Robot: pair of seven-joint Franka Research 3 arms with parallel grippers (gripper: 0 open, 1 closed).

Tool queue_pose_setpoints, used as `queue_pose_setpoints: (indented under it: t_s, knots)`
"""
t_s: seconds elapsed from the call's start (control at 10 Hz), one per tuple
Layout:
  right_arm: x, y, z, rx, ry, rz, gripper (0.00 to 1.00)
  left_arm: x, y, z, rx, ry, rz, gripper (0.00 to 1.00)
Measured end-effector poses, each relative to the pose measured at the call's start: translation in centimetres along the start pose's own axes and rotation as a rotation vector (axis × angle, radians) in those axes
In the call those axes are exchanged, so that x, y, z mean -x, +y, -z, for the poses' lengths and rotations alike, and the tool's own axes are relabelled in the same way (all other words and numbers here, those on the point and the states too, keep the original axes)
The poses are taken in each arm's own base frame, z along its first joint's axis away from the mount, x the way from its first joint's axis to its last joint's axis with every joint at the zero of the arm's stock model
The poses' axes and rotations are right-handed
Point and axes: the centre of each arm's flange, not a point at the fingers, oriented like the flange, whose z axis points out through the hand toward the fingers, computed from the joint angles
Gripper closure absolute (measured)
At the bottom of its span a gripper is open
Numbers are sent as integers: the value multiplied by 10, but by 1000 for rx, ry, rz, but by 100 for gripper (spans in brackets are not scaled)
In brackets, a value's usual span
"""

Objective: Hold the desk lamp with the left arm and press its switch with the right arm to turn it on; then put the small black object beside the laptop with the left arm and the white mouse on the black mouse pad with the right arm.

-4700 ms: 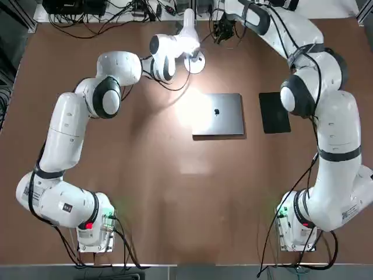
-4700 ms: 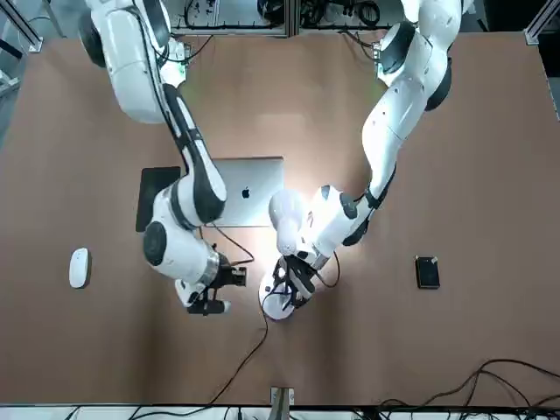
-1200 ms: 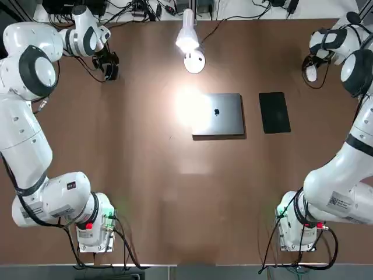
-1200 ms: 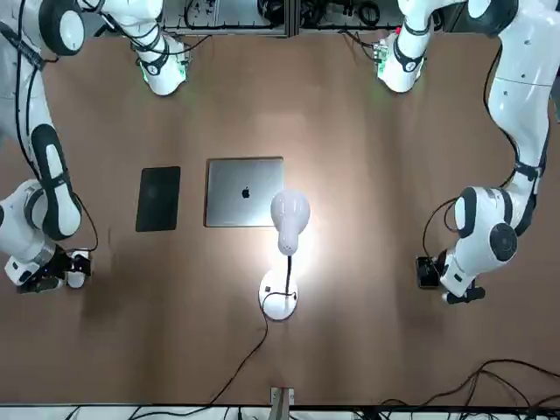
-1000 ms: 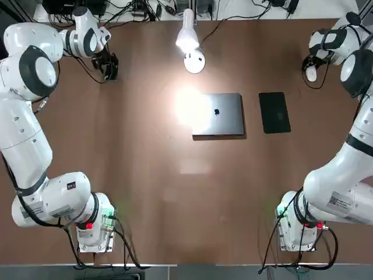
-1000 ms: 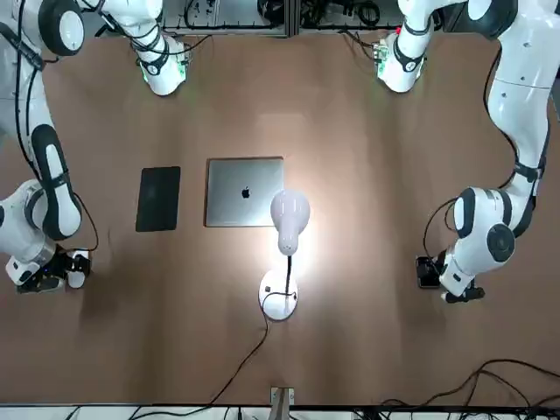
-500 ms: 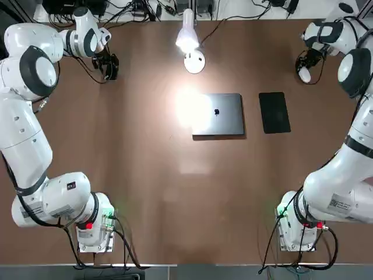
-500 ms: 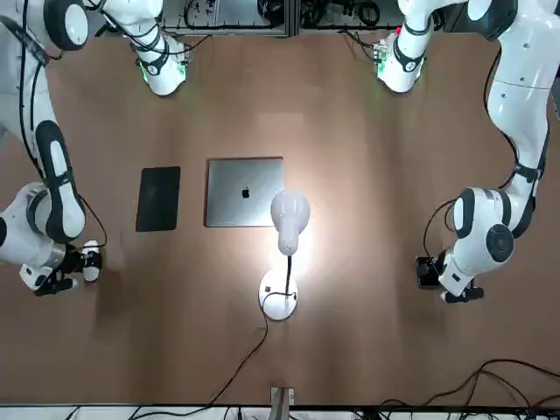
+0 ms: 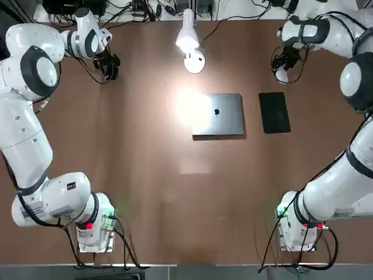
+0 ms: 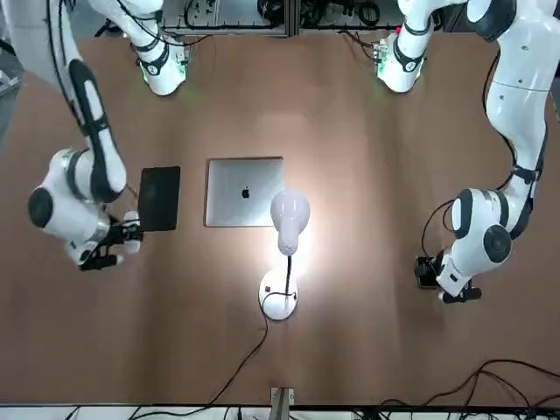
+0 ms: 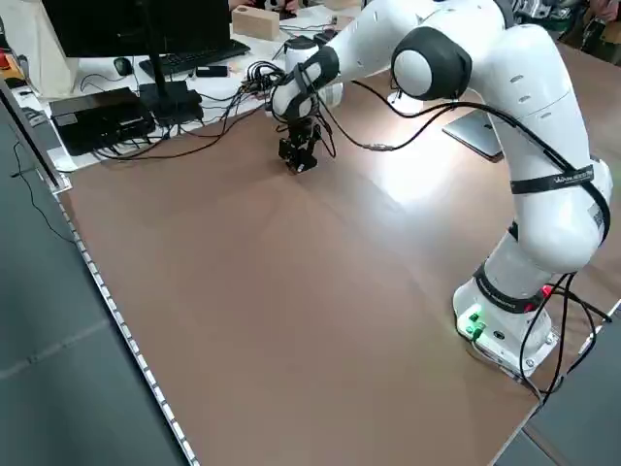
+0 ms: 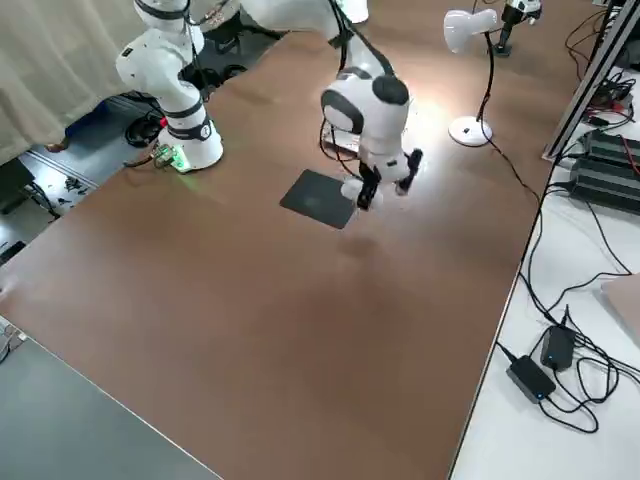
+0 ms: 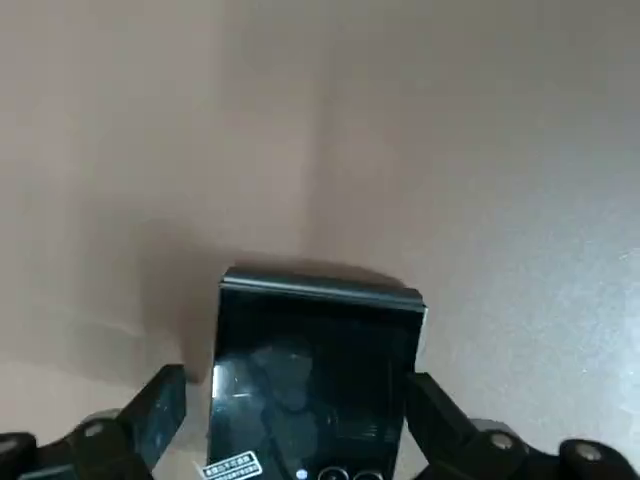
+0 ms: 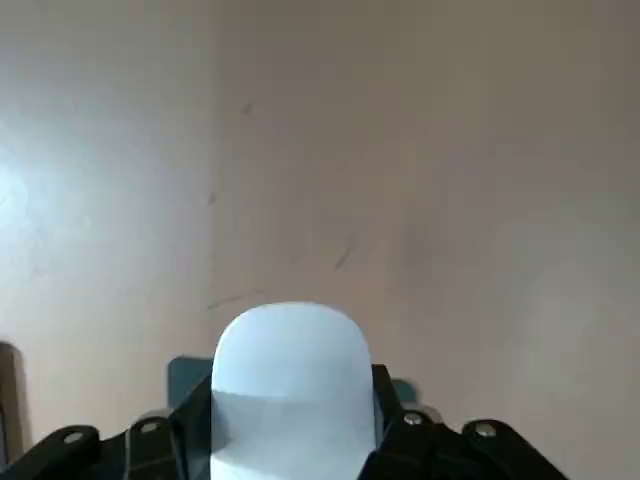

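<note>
An Apple logo marks the laptop point(image 9: 218, 115) near the lit desk lamp point(image 9: 192, 46), while the right hand point(image 14: 292, 415) grips the white mouse point(image 14: 290, 390) and the left hand point(image 13: 296, 400), spread wide, straddles the small black object point(image 13: 312, 370).

In my left side view I see a dark monitor point(image 11: 146, 27) at the upper left, a keyboard point(image 11: 199, 58) beside it, and a wooden block point(image 11: 255, 22) near the top edge, left of centre.

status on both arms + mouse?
Right gripper shut on white mouse, near black mouse pad, mouse not laid down. Left gripper open around small black object. Desk lamp lit. No obstruction seen between mouse and pad.
</note>
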Motion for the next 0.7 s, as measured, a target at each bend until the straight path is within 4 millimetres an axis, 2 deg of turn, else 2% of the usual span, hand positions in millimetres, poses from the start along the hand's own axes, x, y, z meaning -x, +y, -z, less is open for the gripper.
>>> queue_pose_setpoints:
  t_s: [0.2, 0.3, 0.4, 0.7]
  knots:
    - [46, -33, -42, 30, 74, -18, 39, 2, 7, -5, 2, -6, -10, 0]
    - [61, -35, -52, 37, 93, -21, 39, 2, 8, -6, 3, -6, -10, 0]
    - [70, -32, -53, 41, 104, -27, 39, 1, 7, -7, 4, -2, -10, 2]
    - [89, -20, -42, 41, 109, -55, 39, -2, 7, -4, 8, 18, -7, 19]
